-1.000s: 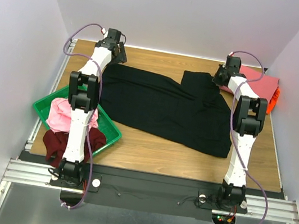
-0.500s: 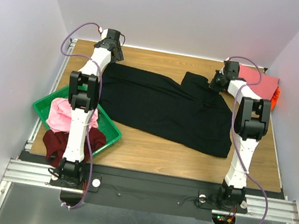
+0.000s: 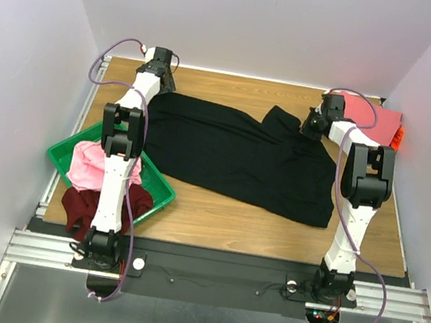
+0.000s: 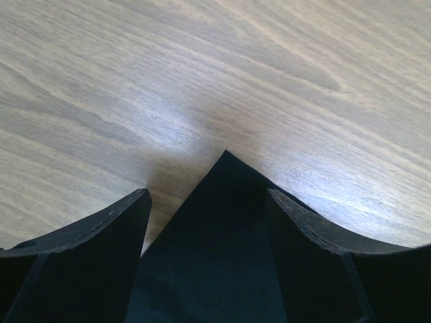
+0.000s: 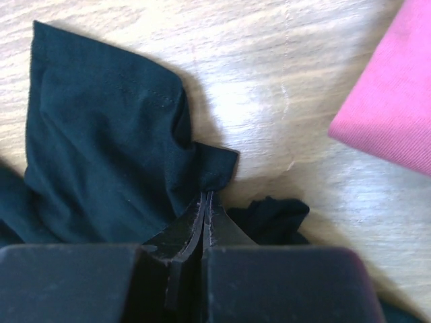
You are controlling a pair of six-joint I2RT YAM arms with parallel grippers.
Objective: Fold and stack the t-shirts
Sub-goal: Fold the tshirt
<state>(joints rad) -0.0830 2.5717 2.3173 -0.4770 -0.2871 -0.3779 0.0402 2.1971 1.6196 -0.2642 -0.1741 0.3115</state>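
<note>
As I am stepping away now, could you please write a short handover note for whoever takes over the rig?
Left gripper: open, straddling a far corner of the black t-shirt, not yet gripping.
Right gripper: shut on the same shirt's far right edge.
Done: a coral-pink t-shirt lies folded at the far right corner.
Left: fold and stack the black one, then the light pink t-shirt and dark maroon t-shirt crumpled at the green tray.
</note>
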